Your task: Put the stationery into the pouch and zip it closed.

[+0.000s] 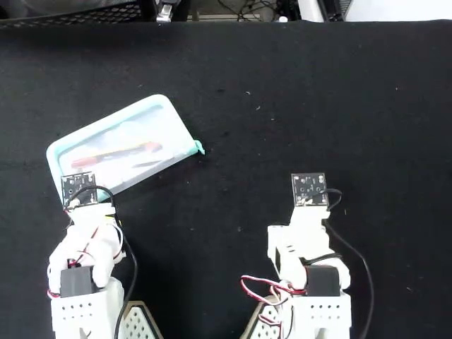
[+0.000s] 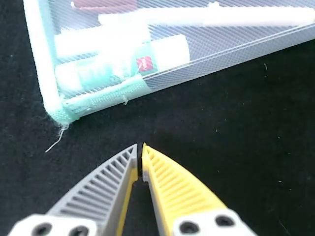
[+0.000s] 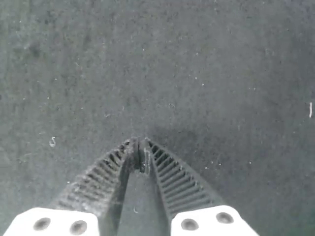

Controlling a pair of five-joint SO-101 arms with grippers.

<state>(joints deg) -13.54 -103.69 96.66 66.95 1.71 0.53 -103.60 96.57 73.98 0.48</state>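
Pouch lies just ahead of the left gripper, whose grey and yellow jaws are pressed together on nothing, their tips short of the pouch's near corner and not touching it. From that gripper, the pouch's long axis runs away at a slant, outward and toward the other arm's side, so the near long side faces the tips and the far short end carries a small teal tab, probably the zip pull. Stationery already sits inside: a glue stick close behind the near corner, with pens lying along the pouch's length. Whether the zip is fully drawn cannot be told.

The right gripper hangs over bare black table, jaws likewise closed and empty, well apart from the pouch; the teal tab is the end nearer to it, yet the left arm is plainly the closer of the two to the pouch as a whole. Any zipping move would likely travel along that slanted axis.
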